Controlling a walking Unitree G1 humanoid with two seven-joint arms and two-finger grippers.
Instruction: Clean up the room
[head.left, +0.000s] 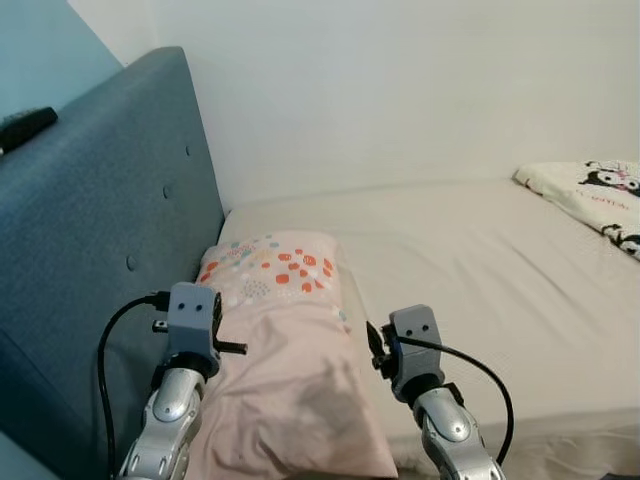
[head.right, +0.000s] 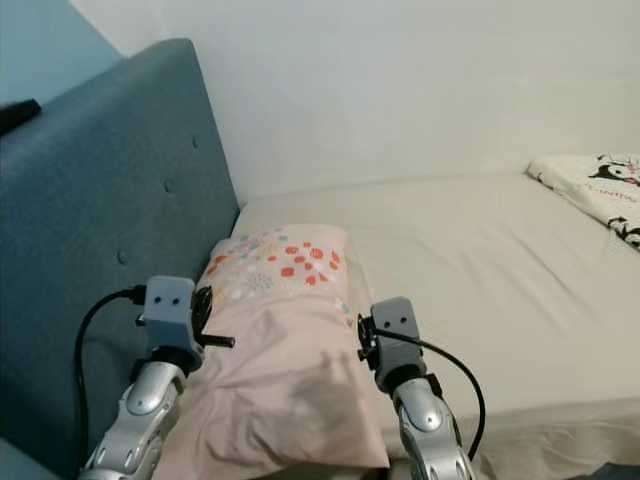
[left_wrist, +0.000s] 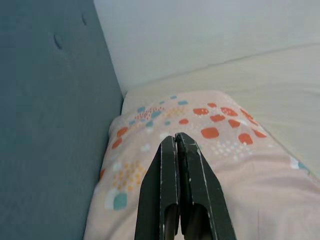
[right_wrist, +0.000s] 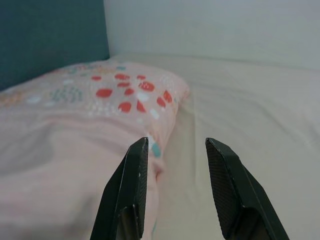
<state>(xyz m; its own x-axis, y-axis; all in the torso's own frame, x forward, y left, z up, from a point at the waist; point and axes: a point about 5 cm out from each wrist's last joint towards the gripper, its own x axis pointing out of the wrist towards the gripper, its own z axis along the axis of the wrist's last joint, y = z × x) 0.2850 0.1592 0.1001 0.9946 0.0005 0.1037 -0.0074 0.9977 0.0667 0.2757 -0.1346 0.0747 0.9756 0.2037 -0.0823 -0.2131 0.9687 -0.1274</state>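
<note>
A pink pillow (head.left: 285, 350) with red, orange and teal spots lies at the head of the bed, against the headboard. My left arm (head.left: 192, 322) reaches over the pillow's left side. In the left wrist view my left gripper (left_wrist: 176, 138) is shut, its two black fingers pressed together just above the spotted cloth, with nothing seen between them. My right arm (head.left: 415, 350) is at the pillow's right edge. My right gripper (right_wrist: 175, 146) is open, its fingers straddling the pillow's edge (right_wrist: 159, 150) where it meets the sheet.
A blue-grey padded headboard (head.left: 100, 230) rises on the left, with a black object (head.left: 26, 127) on its top. The beige sheet (head.left: 480, 270) stretches right to a cartoon-print cushion (head.left: 598, 195). A white wall (head.left: 400, 90) stands behind the bed.
</note>
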